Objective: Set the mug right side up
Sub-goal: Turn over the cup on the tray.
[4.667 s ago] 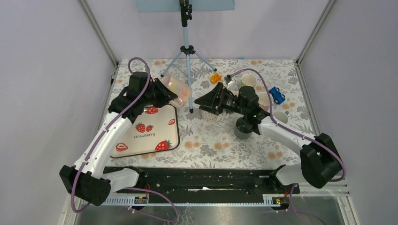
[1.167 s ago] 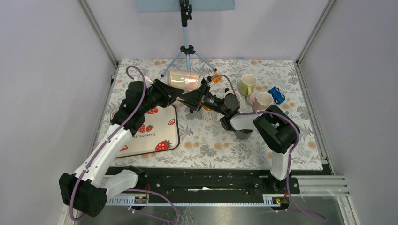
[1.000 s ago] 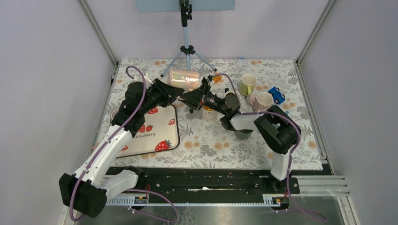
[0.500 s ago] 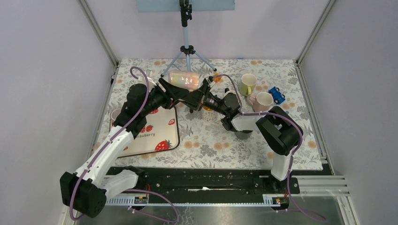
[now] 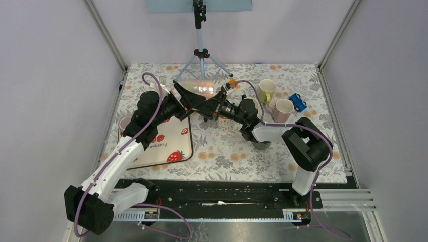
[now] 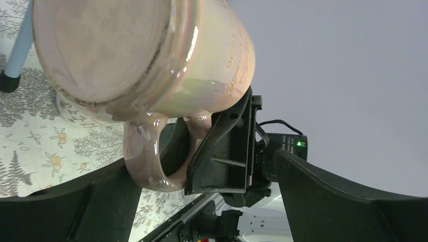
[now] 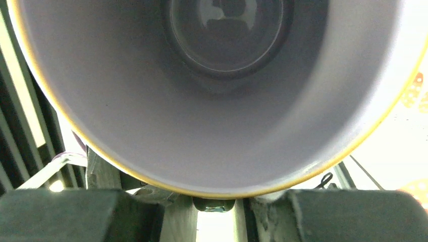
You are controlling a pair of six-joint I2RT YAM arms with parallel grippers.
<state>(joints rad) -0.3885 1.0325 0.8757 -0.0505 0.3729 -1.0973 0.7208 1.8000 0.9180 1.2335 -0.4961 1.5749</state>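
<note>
Mug [image 5: 199, 86] is up off the worktop [image 5: 227, 151], in the air just in front of the tripod [image 5: 201, 55] legs. It's lying on its side: base toward my left arm, mouth toward my right arm.

Right fingers [image 7: 65, 217] are closed on the mug wall at the rim, right next to the handle. The right wrist cam looks straight into the mouth.

Left fingers [image 6: 348, 201] are spread wide, one either side of the mug's base end. They aren't touching it and have hold of nothing, so only the right side carries the mug.

On the worktop, the strawberry tray [image 5: 161, 146] sits left of the tripod and nearer to me, under my left arm. A green cup [image 5: 266, 89] and a pink cup [image 5: 282, 107] stand upright right of the tripod, with a blue toy car [image 5: 298, 102] just past them.
</note>
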